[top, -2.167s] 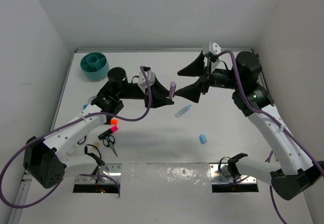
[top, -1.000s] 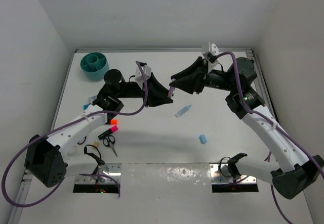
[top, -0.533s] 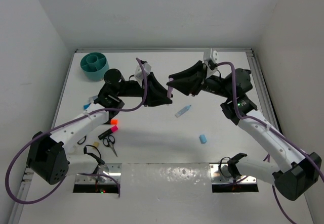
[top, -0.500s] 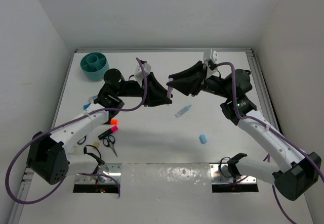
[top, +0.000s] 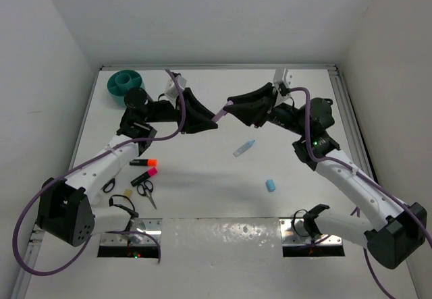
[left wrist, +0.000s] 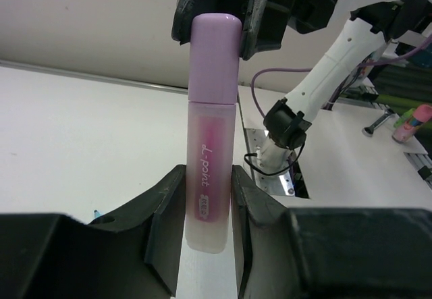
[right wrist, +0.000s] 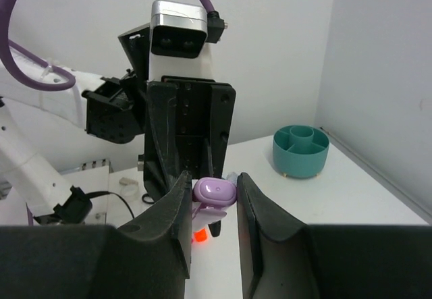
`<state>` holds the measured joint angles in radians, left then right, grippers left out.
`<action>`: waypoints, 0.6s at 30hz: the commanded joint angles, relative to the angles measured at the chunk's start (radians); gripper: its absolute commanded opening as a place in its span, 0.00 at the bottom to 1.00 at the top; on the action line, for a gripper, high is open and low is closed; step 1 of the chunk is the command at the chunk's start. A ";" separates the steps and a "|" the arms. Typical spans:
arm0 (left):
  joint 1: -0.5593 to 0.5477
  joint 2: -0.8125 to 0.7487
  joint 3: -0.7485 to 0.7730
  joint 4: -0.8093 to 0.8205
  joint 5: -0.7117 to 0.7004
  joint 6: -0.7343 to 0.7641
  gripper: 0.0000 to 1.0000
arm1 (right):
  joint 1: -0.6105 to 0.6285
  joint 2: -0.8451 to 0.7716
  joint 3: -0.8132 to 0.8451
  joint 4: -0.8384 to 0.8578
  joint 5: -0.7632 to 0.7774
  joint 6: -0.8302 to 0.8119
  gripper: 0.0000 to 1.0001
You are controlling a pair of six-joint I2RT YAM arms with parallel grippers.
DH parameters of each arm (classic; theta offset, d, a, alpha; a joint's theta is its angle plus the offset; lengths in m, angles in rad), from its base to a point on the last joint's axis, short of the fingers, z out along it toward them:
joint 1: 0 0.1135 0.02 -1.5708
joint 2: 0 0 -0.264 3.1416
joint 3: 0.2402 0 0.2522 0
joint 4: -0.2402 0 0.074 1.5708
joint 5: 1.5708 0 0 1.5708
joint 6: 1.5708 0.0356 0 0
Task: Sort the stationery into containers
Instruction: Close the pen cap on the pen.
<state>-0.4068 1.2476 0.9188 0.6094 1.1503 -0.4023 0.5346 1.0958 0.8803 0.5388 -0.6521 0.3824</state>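
Above the table's middle, you have the marker (top: 220,115) bridged in mid-air between both pincers, the left gripper (left wrist: 207,184) clamped on its clear barrel and the right gripper (right wrist: 214,185) closed on its cap, well apart from the cup (top: 125,88).

A white table (top: 202,177) stood inside a booth of plain white walls (top: 216,15), with a thin raised rim (top: 216,67) along its far edge. At the near edge one metal plate (top: 152,228) sat on the left and another plate (top: 335,246) on the right, with a glossy strip (top: 219,235) between them. Through the left wrist camera, a further white surface (left wrist: 351,177) beyond the table carried a small green-and-pink object (left wrist: 413,122), too blurred to identify.
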 commanded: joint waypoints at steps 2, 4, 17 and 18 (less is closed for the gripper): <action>-0.044 -0.060 0.086 0.337 -0.136 -0.044 0.00 | 0.091 0.107 -0.109 -0.244 -0.179 0.030 0.00; -0.055 -0.060 0.080 0.339 -0.135 -0.036 0.00 | 0.103 0.130 -0.101 -0.220 -0.173 0.035 0.00; -0.030 -0.071 0.080 0.280 -0.130 0.002 0.00 | 0.130 0.128 -0.141 -0.234 -0.152 0.033 0.00; -0.029 -0.071 0.080 0.274 -0.130 0.006 0.00 | 0.127 0.124 -0.138 -0.240 -0.153 0.032 0.00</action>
<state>-0.4732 1.2476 0.9066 0.6048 1.1667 -0.4076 0.6445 1.1713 0.8478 0.6868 -0.6353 0.4198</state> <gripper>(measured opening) 0.264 0.254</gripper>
